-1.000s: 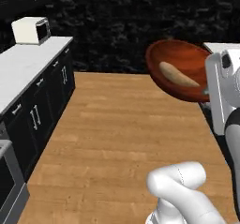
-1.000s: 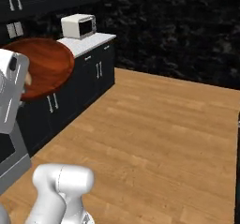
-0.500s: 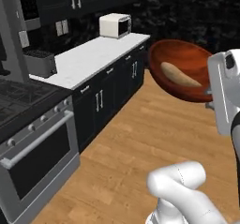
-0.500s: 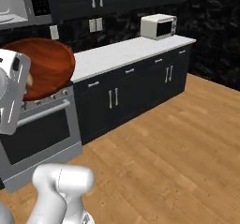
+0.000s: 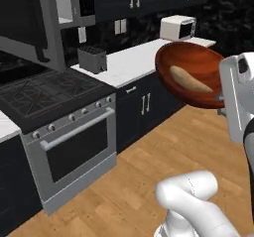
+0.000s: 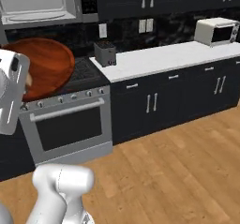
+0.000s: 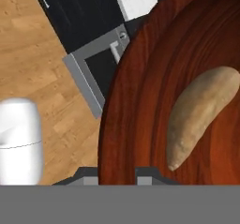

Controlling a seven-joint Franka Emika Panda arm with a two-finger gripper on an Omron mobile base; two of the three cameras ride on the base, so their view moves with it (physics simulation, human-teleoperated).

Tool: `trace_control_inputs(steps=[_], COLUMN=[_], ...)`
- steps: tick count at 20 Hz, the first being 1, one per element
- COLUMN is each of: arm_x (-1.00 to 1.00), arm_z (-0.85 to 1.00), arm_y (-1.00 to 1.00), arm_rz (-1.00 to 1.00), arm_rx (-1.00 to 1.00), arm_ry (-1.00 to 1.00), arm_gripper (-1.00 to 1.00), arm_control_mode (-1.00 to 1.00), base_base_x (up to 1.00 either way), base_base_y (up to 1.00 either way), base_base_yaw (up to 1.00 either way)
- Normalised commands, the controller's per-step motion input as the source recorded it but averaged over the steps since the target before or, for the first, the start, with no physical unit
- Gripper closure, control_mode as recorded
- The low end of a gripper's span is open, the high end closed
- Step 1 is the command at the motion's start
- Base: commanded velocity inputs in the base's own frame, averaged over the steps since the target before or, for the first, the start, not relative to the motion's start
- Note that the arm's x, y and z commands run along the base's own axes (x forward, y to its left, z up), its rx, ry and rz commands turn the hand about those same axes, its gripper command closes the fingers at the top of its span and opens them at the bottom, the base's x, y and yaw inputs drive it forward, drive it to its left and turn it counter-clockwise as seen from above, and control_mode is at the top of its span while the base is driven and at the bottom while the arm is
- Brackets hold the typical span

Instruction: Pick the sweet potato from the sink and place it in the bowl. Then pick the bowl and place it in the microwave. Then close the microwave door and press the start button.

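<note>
The sweet potato (image 5: 191,80) lies inside the bowl (image 5: 184,62), which is held in the air above the floor (image 5: 173,147), in front of the counter (image 5: 134,60). On that counter a toaster (image 5: 92,58) stands just beside the stove (image 5: 49,94). A small microwave oven (image 5: 177,28) sits at the counter's far end, and the microwave (image 6: 42,3) hangs above the stove.

- Wide glossy reddish-brown bowl (image 5: 191,80) held aloft, tilted, at the white arm's hand.
- Tan tapered sweet potato (image 5: 191,80) lies inside.
- Dark toaster (image 5: 93,58) on the white bench (image 5: 134,60).
</note>
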Motion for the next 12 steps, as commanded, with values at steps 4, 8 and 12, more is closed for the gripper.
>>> trace_control_inputs(steps=[4,8,12], arm_x=[0.00,0.00,0.00], arm_z=[0.00,0.00,0.00], arm_y=[0.00,0.00,0.00], arm_rz=[0.00,0.00,0.00], arm_rx=[0.00,0.00,0.00], arm_ry=[0.00,0.00,0.00], arm_gripper=[1.00,1.00,1.00], arm_control_mode=[1.00,1.00,1.00], base_base_x=[0.00,0.34,0.63], base_base_y=[-0.96,-0.78,-0.35], base_base_yaw=[0.48,0.47,0.61])
